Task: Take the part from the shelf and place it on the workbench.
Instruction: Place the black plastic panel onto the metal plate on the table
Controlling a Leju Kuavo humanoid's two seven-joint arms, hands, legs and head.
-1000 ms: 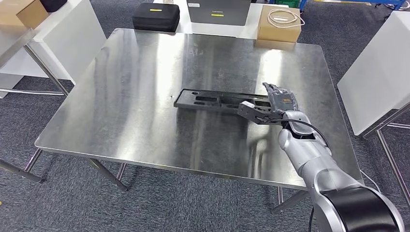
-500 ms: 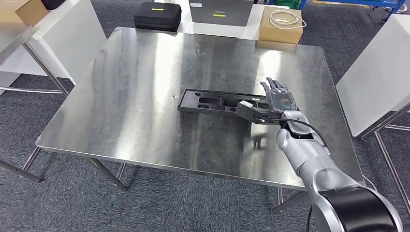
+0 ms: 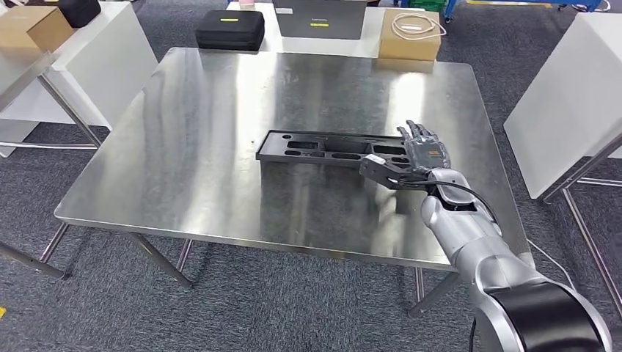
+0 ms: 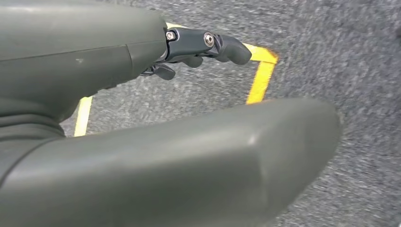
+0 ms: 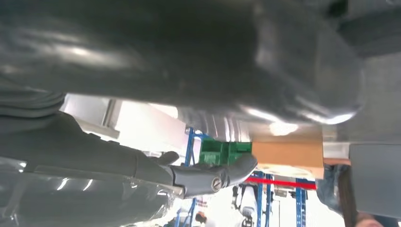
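While fingers spread, right robot hand [image 3: 412, 155] beside part [image 3: 323, 146], workbench [image 3: 205, 132], no legible writing.

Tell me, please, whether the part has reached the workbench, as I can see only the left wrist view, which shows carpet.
Observer: Yes, the black part lies flat on the steel workbench, near its middle.
Operator: Where is the right robot hand?
Observer: The right robot hand is at the part's right end with its fingers stretched out; I cannot tell whether it grips.
Operator: What is nearby?
Observer: A cardboard box with a coiled white cable on top stands just beyond the workbench's far edge.
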